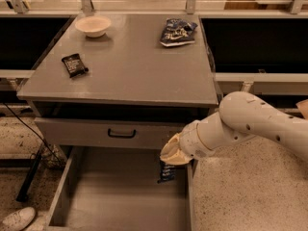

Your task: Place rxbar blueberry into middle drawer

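Dangling rxbar blueberry (167,172) just under tool (170,159)

My gripper (172,156), over the drawer's (120,198) right side, hid the top of the snack bar (167,172) it held; the drawer's near end was cropped.

Cream jaws over grey middle drawer (120,208); navy rxbar blueberry (167,173).
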`<state>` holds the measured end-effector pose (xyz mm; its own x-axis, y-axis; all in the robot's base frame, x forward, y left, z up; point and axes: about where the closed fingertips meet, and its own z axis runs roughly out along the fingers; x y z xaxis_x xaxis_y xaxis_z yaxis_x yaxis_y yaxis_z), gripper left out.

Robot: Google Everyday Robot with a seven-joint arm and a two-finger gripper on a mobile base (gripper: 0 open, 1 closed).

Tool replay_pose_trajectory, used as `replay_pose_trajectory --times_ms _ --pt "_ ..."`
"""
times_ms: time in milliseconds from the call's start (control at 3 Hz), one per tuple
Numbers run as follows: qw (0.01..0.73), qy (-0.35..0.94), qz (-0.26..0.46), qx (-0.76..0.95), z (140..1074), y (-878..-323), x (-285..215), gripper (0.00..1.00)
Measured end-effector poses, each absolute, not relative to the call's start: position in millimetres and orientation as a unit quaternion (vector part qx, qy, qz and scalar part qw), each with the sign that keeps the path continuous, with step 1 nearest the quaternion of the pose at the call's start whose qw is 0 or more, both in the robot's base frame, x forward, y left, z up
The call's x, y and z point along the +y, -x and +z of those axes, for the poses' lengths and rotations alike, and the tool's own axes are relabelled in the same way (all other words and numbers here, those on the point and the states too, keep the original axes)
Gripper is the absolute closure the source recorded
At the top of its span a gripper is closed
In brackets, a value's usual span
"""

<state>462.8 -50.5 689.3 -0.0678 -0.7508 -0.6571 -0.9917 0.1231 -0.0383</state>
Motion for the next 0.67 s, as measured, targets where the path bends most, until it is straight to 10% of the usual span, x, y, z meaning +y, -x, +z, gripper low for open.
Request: replay_pose_trajectory --times_ms 667 --pt "0.281 0.615 0.225 0.701 678.5 -458.3 -49.1 1.00"
